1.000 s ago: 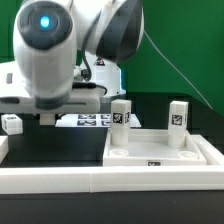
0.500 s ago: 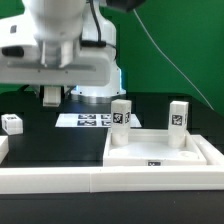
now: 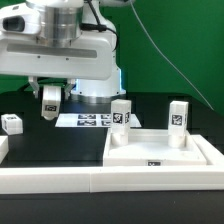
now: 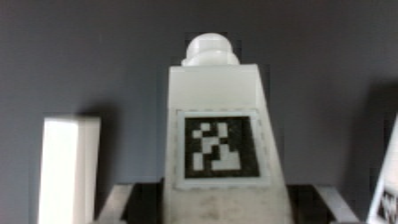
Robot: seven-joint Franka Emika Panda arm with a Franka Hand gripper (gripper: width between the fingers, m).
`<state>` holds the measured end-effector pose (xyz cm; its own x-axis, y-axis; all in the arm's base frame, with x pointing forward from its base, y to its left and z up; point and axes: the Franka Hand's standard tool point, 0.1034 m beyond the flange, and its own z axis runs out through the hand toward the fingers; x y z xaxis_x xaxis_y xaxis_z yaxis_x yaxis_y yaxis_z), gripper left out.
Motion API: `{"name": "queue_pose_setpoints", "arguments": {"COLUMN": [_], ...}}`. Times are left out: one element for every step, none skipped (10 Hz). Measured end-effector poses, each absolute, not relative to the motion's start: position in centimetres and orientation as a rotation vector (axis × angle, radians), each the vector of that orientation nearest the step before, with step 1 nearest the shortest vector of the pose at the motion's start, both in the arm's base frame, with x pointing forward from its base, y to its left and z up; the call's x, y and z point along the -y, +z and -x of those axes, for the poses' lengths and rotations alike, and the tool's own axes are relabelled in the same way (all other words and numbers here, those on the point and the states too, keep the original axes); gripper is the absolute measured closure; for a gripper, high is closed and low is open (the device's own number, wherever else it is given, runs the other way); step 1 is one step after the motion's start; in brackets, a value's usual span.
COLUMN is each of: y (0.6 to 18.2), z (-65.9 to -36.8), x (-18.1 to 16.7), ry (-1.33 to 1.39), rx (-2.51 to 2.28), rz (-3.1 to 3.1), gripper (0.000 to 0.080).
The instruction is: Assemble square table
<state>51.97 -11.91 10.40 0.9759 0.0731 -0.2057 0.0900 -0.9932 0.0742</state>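
Plainly, the gripper (image 3: 48, 93) is closed partway on one white peg leg, the held leg (image 3: 50, 102). In the exterior view this leg hangs tilted under the arm, toward that view's left, next to the end of the marker board (image 3: 92, 120); whether its lower tip touches the black table (image 3: 60, 142) cannot be told from there.

The wrist view gives what the exterior view cannot. It shows the held leg close up, its black-and-white tag (image 4: 217, 150) facing the camera and its rounded peg end (image 4: 210, 45) pointing away; a separate white part lies on the table alongside it, and a sliver of another tagged leg shows at the opposite edge. That view shows nothing more of the other parts.

Only the exterior view shows the rest. The table top (image 3: 160, 157), a white tray with a raised rim, lies on the table toward that view's right, just behind the long white border rail (image 3: 60, 180). The left standing leg (image 3: 121, 113) and the right standing leg (image 3: 178, 115) rise upright at its far rim, tags toward the camera; whether they are fastened cannot be told. A loose leg (image 3: 12, 123) lies on the table at that view's far left, well apart from the tray; a green backdrop (image 3: 175, 50) closes the scene.
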Motion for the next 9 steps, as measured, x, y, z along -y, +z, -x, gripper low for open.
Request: {"name": "queue_pose_setpoints", "arguments": {"y": [10.8,11.2,10.9,10.6,10.7,10.4,10.7,11.4,11.6], "z": [-52.7,-54.0,-54.7,-54.5,-54.7,-54.4,-55.2,-56.6,-57.6], "x": [11.8,11.7,11.6,11.8,12.4,11.9,9.5,6.6,5.3], "ry": [-0.282,-0.185,-0.033,0.041,0.180,0.145,0.174,0.214,0.226], "rx": [-0.126,-0.125,-0.145,-0.169,-0.180,-0.151,-0.045,-0.022,-0.041], "rz": [-3.040,-3.039,-3.017,-3.007,-2.979,-2.993,-3.008,-3.017,-3.015], "gripper": [0.0509,0.0509,0.0509,0.0509,0.0509,0.0509,0.0509,0.0509,0.0509]}}
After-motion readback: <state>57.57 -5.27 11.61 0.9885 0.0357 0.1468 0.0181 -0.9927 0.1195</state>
